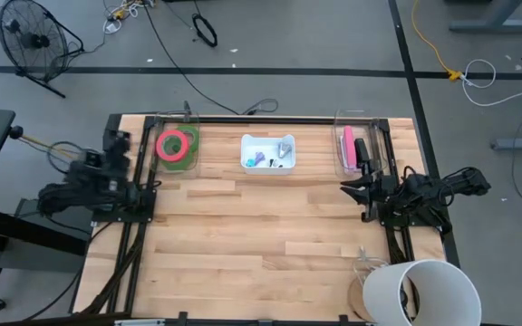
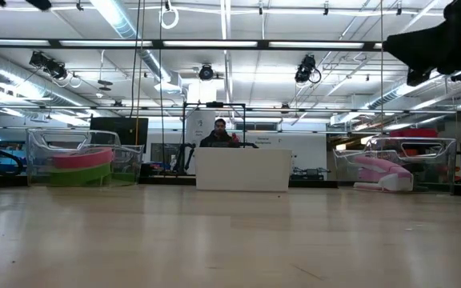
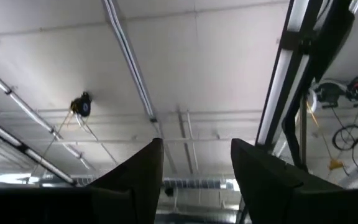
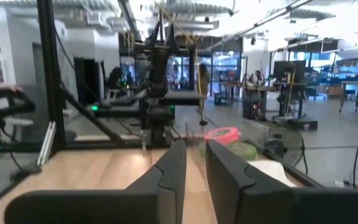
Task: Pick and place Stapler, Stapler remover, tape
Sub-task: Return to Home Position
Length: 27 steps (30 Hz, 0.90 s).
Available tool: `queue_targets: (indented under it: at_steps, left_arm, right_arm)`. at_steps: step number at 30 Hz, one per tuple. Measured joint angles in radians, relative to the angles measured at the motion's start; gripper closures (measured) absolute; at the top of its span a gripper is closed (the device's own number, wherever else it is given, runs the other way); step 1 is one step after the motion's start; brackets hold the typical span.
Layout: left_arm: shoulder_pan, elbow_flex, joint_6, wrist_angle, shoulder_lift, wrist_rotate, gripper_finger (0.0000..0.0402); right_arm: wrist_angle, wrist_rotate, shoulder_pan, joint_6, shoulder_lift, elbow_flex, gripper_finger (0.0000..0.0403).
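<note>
The tape (image 1: 177, 145), a red-pink roll lying on a green one, sits in a clear bin (image 1: 157, 156) at the table's far left; it also shows in the low view (image 2: 78, 162) and the right wrist view (image 4: 222, 134). A pink stapler (image 1: 348, 145) and a dark one (image 1: 362, 152) lie in a clear bin at the far right. A white bin (image 1: 245, 154) between them holds small items, one of them grey (image 1: 285, 149). My left gripper (image 3: 197, 152) is open at the left edge and points up at the ceiling. My right gripper (image 1: 348, 188) is at the right edge, open by a narrow gap (image 4: 196, 158), nothing between its fingers.
A white cylinder (image 1: 421, 292) stands at the table's near right corner. Black frame rails run along the left and right edges (image 1: 139, 226). Bare wood (image 1: 261, 226) spreads between the arms. Beyond the table's far edge a person (image 2: 220, 132) is in the room.
</note>
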Motion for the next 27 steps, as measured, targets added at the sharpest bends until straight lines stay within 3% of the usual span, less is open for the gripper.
queue_targets:
  at_steps: [5,8,17,27]
  left_arm:
    - [-0.039,-0.154,0.001,-0.026,0.0,-0.004,0.0209]
    - [-0.05,-0.143,-0.004,-0.22,0.0,-0.009,0.0209]
    - [-0.049,-0.151,-0.004,-0.568,0.0,-0.011,0.0209]
    - [0.008,-0.151,-0.049,-0.631,-0.003,-0.011,0.0209]
  right_arm:
    - [-0.052,0.0,0.0,0.0,0.0,0.0,0.0339]
    - [-0.054,0.001,0.0,0.0,0.001,0.0,0.0339]
    - [-0.054,0.002,0.0,0.0,0.001,0.0,0.0339]
    - [-0.053,0.002,0.0,0.0,0.002,0.0,0.0339]
